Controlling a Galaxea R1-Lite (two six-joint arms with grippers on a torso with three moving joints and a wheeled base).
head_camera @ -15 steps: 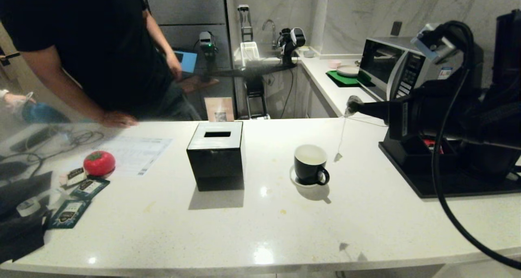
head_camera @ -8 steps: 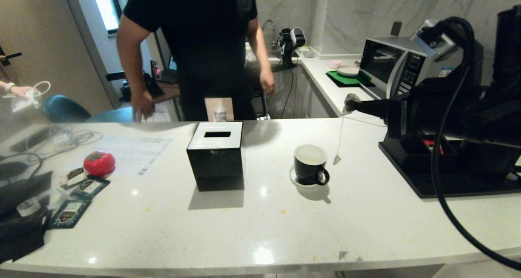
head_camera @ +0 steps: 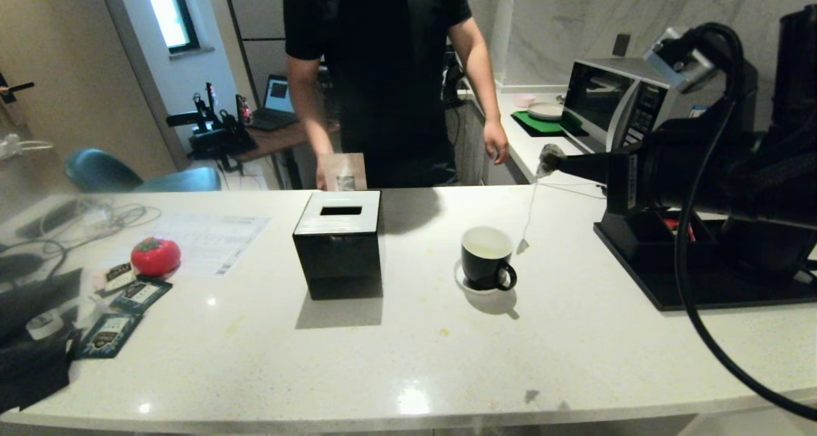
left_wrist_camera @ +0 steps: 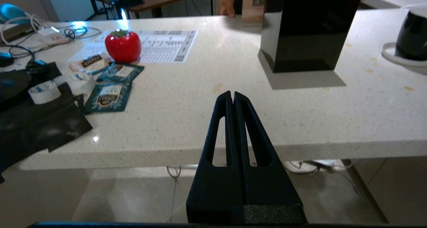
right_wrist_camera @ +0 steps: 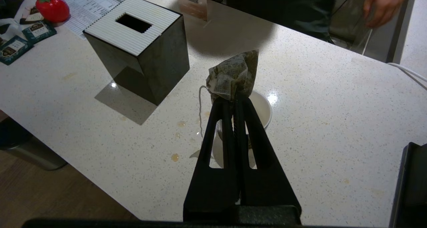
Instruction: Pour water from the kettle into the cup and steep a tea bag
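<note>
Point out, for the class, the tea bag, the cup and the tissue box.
tea bag (right_wrist_camera: 235, 76), right wrist view, on its crumpled paper body.
cup (head_camera: 483, 265), head view, on its black outer wall.
tissue box (head_camera: 337, 254), head view, on its black front face.

The right gripper (head_camera: 554, 161) reaches in from the right above the counter (head_camera: 574, 346), pinched on a tea bag (head_camera: 547, 158) whose string and tag (head_camera: 523, 247) dangle just right of the cup (head_camera: 486, 257). The cup sits on its saucer (head_camera: 461, 278), right of the tissue box (head_camera: 339, 242). A person (head_camera: 389, 78) stands behind the counter.
</note>
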